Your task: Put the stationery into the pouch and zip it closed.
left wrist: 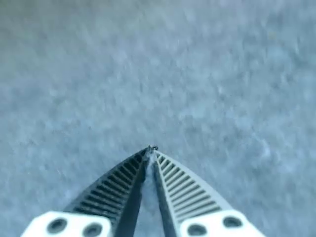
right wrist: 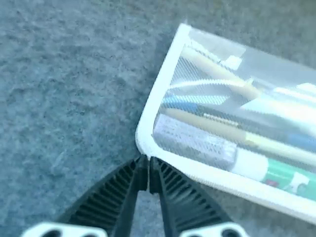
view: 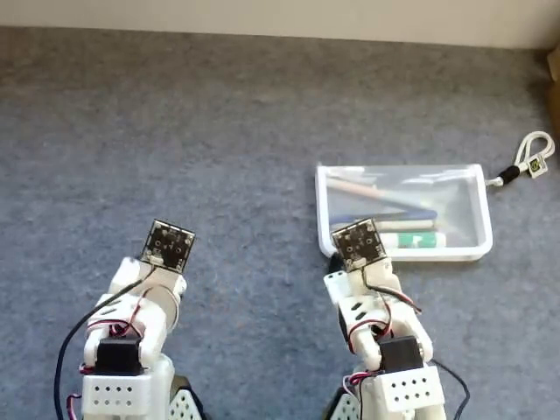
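A clear, white-edged pouch [view: 477, 206] lies on the grey carpet right of centre, with pens, pencils and a green-labelled stick [view: 411, 239] inside it. Its white pull cord [view: 528, 162] trails off past the far right corner. My right gripper [right wrist: 148, 159] is shut, its tips just at the pouch's near left corner [right wrist: 143, 143]; the stationery [right wrist: 237, 143] shows through the mesh side. My left gripper [left wrist: 149, 149] is shut and holds nothing, over bare carpet to the left, well apart from the pouch.
Grey carpet [view: 175, 131] covers the whole work area. A pale wall strip [view: 280, 13] runs along the far edge. Both arm bases [view: 122, 367] stand at the near edge.
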Robot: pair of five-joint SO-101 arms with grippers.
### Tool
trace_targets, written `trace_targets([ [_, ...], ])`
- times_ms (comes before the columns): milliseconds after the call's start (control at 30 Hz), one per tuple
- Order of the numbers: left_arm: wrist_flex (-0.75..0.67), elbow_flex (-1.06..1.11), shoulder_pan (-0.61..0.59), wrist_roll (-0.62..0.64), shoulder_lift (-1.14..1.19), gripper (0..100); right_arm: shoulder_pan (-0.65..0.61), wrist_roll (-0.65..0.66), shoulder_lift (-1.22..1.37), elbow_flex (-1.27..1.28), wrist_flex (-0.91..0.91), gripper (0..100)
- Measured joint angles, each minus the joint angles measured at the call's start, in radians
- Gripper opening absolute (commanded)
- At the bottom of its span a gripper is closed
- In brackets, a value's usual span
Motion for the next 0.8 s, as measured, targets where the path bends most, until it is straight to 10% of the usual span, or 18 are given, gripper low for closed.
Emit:
trace_targets([
  [200, 0.221, 0.000, 0.000, 0.000, 0.000, 1, 0.000, -0.207, 0.000, 0.000, 0.140, 0.5],
  [800, 0.232, 0.000, 0.000, 0.000, 0.000, 1, 0.000, -0.221, 0.000, 0.000, 0.158, 0.5],
])
